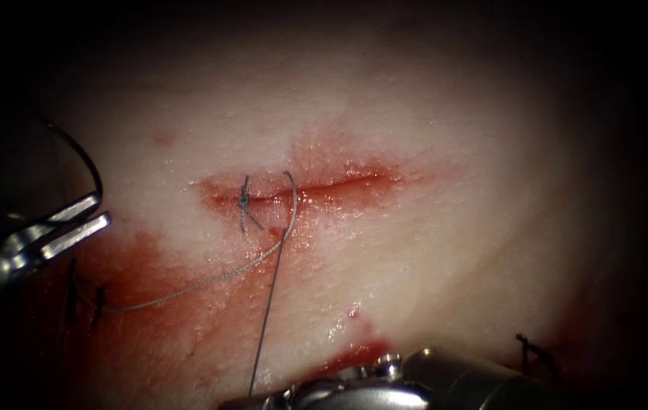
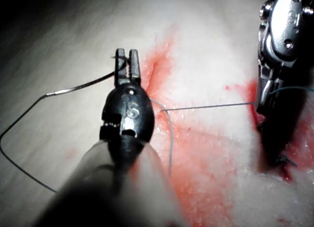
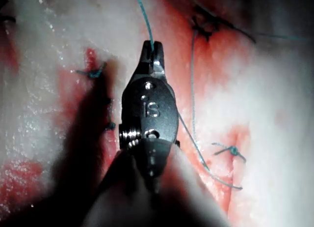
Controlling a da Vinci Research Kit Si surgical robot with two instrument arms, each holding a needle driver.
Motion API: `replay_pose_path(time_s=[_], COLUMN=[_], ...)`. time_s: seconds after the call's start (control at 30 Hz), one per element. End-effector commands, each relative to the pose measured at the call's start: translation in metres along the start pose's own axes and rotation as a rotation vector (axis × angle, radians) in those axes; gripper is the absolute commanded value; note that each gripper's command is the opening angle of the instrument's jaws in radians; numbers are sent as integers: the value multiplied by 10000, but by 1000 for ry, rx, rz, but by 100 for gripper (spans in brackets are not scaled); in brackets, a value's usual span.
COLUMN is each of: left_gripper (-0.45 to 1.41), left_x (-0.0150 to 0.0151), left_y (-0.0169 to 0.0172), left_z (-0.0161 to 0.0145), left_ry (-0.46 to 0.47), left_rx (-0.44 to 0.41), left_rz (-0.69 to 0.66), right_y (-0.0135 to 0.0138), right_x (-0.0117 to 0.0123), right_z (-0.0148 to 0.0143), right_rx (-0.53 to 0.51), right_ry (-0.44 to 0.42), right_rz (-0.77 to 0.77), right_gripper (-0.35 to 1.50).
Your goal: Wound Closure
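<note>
A bright light falls on the middle of the endoscope view and fades to deep black at every edge, where no wall, floor or furniture can be made out.

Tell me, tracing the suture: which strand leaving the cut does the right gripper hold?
The straight strand down to the right gripper; the other curves leftward. The left gripper holds the needle, outside the tissue.

two steel needle drivers

left tool: slim silver jaws ahead of a dark rounded wrist housing stamped "s", a pivot screw just behind them. right tool: short tapered jaws, a dark clevis marked "is", a bright knurled pin behind it.
</note>
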Motion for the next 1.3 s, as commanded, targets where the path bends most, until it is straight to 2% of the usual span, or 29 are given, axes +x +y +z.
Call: replay_pose_path(time_s=[0.03, 0.13, 0.23, 0.33, 0.37, 0.4, 0.43, 0.47, 0.73, 0.83, 0.87, 1.0, 1.13, 1.3], left_gripper=[-45, -45, -45, -45, -45, -45, -45, -45, -45, -45, -45, -45, -45, -45], left_x=[-1, -1, -1, -1, -1, -1, -1, -1, -2, -3, -3, -4, -4, -4], left_y=[-3, -3, -3, -3, -3, -3, -3, -3, -3, -3, -3, -2, -2, -2], left_z=[9, 9, 8, 8, 8, 8, 8, 8, 9, 9, 10, 10, 11, 10], left_ry=[3, 2, 2, 2, 2, 2, 2, 2, 2, 2, 2, 2, 2, 2], left_rx=[1, 1, 1, 1, 1, 1, 1, 1, 2, 2, 2, 3, 3, 4], left_rz=[2, 2, 2, 2, 2, 8, 8, 8, 8, 8, 9, 9, 9, 10], right_y=[-2, -15, -19, -13, -3, 5, 12, 38, 102, 118, 125, 129, 128, 125], right_x=[15, 58, 79, 88, 88, 86, 83, 71, 12, -20, -45, -89, -127, -157], right_z=[13, 22, 25, 23, 18, 12, 6, -21, -95, -111, -114, -105, -79, -54], right_rx=[19, 96, 114, 123, 95, 49, 12, -99, -213, -241, -255, -277, -263, -261], right_ry=[12, 48, 65, 80, 76, 66, 63, 63, 26, 2, -14, -39, -41, -76], right_rz=[-2, -11, -14, -11, -1, 10, 20, 36, 27, 19, 19, 5, 16, 17], right_gripper=[-35, -35, -35, -35, 34, 91, 113, 136, 140, 140, 140, 143, 143, 143])
